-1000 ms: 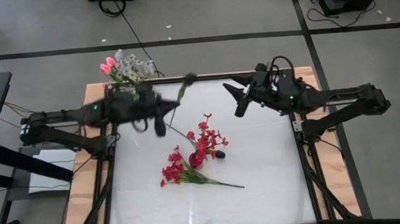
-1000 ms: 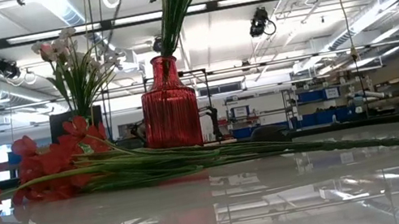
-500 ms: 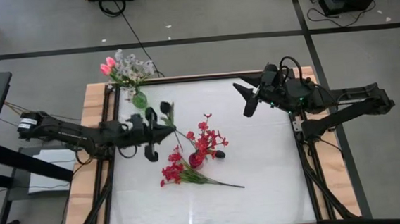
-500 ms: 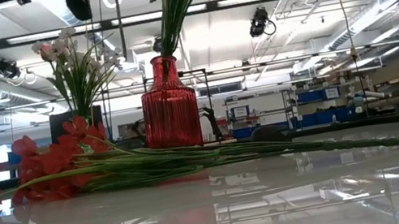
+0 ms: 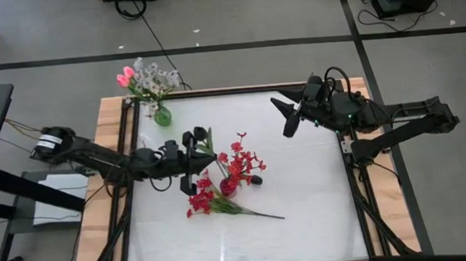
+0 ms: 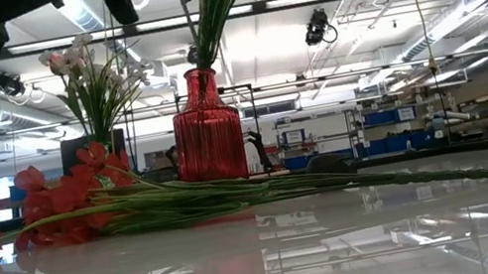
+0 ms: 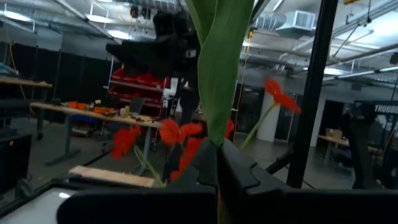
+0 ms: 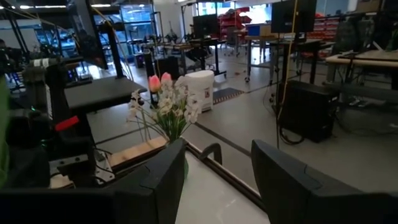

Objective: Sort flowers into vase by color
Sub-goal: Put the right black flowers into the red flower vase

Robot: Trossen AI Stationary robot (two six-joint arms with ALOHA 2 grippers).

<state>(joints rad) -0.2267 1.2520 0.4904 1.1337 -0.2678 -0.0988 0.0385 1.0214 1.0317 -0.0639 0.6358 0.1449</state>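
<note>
Overhead, the left gripper (image 5: 206, 154) reaches in from nine o'clock across the white desk (image 5: 304, 199), its jaws clenched on a green-stemmed flower (image 5: 200, 138) whose leaf fills the left wrist view (image 7: 219, 68) — it rises straight up from between the dark fingers (image 7: 245, 177). Just beyond those tips, toward three o'clock, stands the red vase (image 5: 229, 185) near the desk's centre, with red blooms (image 5: 245, 156) already in it. A second bunch of red flowers (image 5: 205, 201) lies flat on the desk beside the vase at about seven o'clock, stems trailing off toward four o'clock; the low view shows it lying in front of the ribbed vase (image 6: 207, 131). At the desk's eleven o'clock corner a small green vase (image 5: 162, 116) holds pink tulip buds (image 5: 125, 75) and white blossoms (image 5: 157, 77). The right gripper (image 5: 286, 118) waits at about two o'clock, well apart from the flowers, its jaws released and holding nothing — the gap between its fingers (image 8: 155, 186) shows only the pink-and-white bouquet (image 8: 165, 102) beyond.
</note>
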